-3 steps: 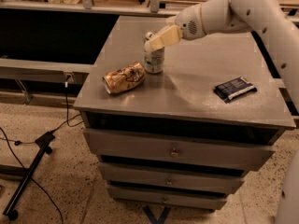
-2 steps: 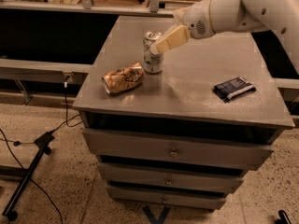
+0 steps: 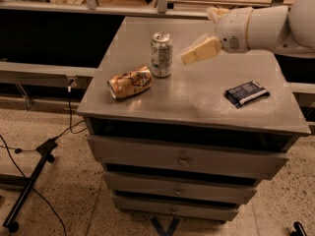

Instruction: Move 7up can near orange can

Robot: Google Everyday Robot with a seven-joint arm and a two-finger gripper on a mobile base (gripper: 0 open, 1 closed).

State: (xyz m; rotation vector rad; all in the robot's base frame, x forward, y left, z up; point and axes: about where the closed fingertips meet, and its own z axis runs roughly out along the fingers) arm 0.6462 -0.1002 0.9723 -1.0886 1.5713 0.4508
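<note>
The 7up can (image 3: pixel 161 54) stands upright on the grey cabinet top (image 3: pixel 197 100), silver-grey with a pull-tab top. The crushed orange can (image 3: pixel 130 81) lies on its side just left of and in front of it, almost touching. My gripper (image 3: pixel 196 36) hangs above the top to the right of the 7up can, open and empty, a short gap away from the can. One tan finger (image 3: pixel 199 50) points toward the can, and the white arm reaches in from the right.
A flat dark-blue packet (image 3: pixel 247 92) lies at the right of the cabinet top. The cabinet has drawers (image 3: pixel 183 159) below. A shelf runs behind it, and a black stand with cables (image 3: pixel 34 173) sits on the floor at left.
My gripper was at the 7up can; it has drawn back to the right and stands apart from it. The can stands beside the orange can.
</note>
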